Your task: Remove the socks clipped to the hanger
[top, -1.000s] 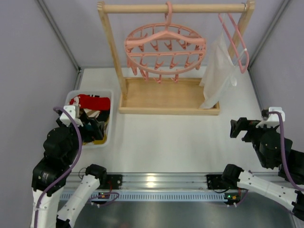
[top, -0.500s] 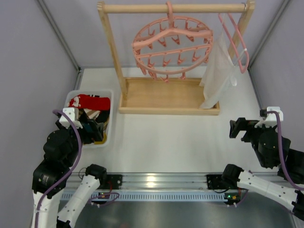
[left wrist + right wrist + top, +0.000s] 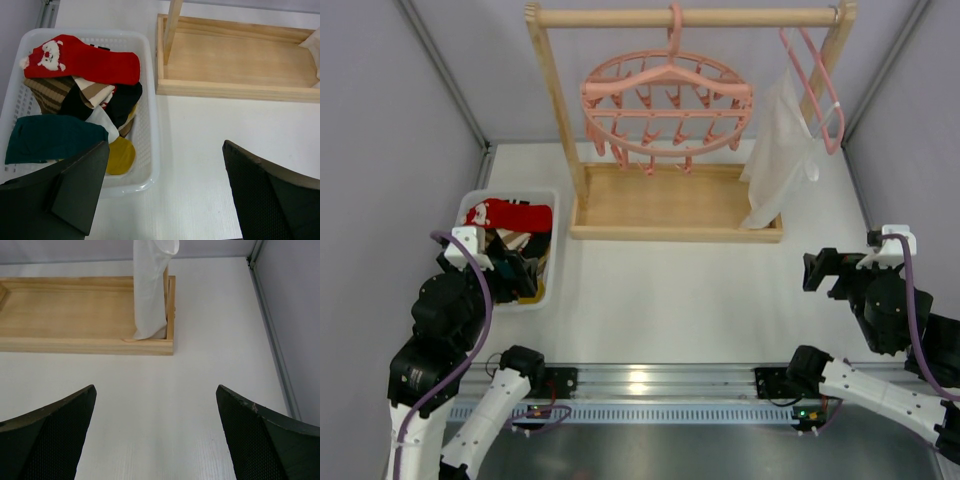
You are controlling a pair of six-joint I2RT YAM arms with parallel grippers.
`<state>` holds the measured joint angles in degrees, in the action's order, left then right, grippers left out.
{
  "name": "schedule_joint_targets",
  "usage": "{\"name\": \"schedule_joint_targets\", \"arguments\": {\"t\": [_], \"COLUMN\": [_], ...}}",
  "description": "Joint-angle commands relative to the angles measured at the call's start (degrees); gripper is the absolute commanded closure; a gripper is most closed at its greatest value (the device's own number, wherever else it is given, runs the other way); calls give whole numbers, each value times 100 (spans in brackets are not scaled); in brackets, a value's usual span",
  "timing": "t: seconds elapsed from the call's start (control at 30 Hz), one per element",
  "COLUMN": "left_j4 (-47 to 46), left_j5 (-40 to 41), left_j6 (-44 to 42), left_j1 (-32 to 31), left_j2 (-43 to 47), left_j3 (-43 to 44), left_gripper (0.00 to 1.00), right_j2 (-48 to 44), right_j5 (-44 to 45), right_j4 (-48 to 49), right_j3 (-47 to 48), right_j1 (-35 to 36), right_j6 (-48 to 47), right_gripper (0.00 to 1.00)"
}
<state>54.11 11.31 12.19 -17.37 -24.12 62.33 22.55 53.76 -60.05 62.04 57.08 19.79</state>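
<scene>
Round pink plastic ring hanger (image 3: 667, 105) hangs by its top hook from the top rail of the light wooden rack (image 3: 600, 17), at the far middle of the white table (image 3: 700, 290). From the top camera the ring reads as an oval. Its long axis runs left to right, parallel to the rail. Small pink clips dangle downward from ring and crossbars, above the rack's base tray.

Plain pink triangular hanger (image 3: 823, 95) sits at the rail's right end. It carries a white translucent garment (image 3: 775, 160) whose lower end reaches the base tray's right corner.

White plastic mesh basket (image 3: 151, 125) stands on the table just beside the rack base, on its left. It holds the socks in 1 loose heap.
- Red sock with a Santa face (image 3: 85, 60): on top at the far end, long axis left to right across the basket.
- Dark teal sock (image 3: 50, 137): at the near end, also lying crosswise.
- Between those 2: brown-striped sock (image 3: 47, 92), black sock (image 3: 125, 97), beige-and-white piece (image 3: 97, 92).
- Mustard-yellow piece (image 3: 121, 155): against the near right wall.

Left tool (image 3: 165, 200): released, jaws spread wide with nothing between them, hovering over the basket's near right corner.

Right tool (image 3: 157, 440): released, jaws spread wide and holding nothing, over bare table on the right, pointing toward the rack's right end.

Both tools are well apart from the ring hanger.
</scene>
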Motion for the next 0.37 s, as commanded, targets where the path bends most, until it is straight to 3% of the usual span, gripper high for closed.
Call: {"name": "schedule_joint_targets", "arguments": {"t": [0.0, 0.33], "left_j4": [-164, -172], "left_j5": [55, 99], "left_j6": [56, 65], "left_j1": [-30, -30], "left_j2": [-14, -23], "left_j3": [-1, 8], "left_gripper": [2, 1], "right_j2": [-66, -48], "right_j5": [-23, -41], "right_j4": [-138, -147], "right_j3": [71, 63], "right_j1": [-65, -57], "right_j6": [77, 121], "right_gripper": [1, 0]}}
